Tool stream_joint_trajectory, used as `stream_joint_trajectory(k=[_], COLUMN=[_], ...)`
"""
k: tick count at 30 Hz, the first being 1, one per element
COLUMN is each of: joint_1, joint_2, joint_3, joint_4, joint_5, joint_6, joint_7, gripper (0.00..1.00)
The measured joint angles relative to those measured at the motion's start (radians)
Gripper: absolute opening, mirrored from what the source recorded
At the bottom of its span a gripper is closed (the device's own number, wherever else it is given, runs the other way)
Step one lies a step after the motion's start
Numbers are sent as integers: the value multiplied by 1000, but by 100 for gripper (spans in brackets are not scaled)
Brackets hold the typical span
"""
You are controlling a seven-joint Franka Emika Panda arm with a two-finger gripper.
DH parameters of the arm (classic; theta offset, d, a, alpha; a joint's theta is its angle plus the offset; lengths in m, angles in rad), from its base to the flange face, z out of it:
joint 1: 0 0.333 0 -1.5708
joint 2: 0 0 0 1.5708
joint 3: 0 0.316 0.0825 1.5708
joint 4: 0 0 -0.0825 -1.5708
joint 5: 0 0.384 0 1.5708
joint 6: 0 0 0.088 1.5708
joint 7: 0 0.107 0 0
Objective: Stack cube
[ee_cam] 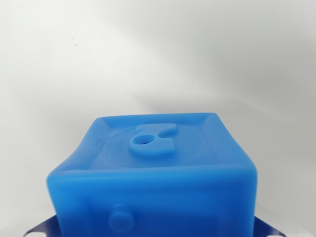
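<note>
The jaws themselves cannot be picked out in the wrist view, so whether they stand wide, narrow, or closed around anything cannot be told. At the very bottom edge, dark blue slivers point(42, 228) poke out on both sides of the cube, one at the wrist view's left and one at the wrist view's right; they are cut off by the frame and too little of them shows to say what they are or whether they touch the cube.

The blue cube point(153, 173) fills the lower middle of the wrist view, close to the camera. Its lower portion runs off the bottom edge, so its base and whatever it rests on are hidden. The near face is blurred; a small round raised knob point(122, 219) on it can just be made out, inside a faint square recess.

The cube's upper face tilts away from the camera, with a raised rim around its edge and shallow circular ridges inside. In the middle of that face sits a raised shape like the numeral six point(152, 140), with a small hole in its round part and its tail curling toward the wrist view's right. The cube sits square to the view, its near edge running level from left to right; no side reads as longer than another.

Beyond the cube lies a plain white counter point(148, 54), softly shaded, with a tiny dark speck point(75, 45) at the upper left.
</note>
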Motion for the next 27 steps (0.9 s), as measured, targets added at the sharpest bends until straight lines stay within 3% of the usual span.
stream_joint_trajectory(k=[16, 27], joint_1=[-7, -24], joint_2=[-96, -142], joint_3=[10, 10], joint_4=[-16, -84], joint_5=[8, 12], joint_6=[-75, -63], joint_7=[-5, -7], gripper=[0, 0])
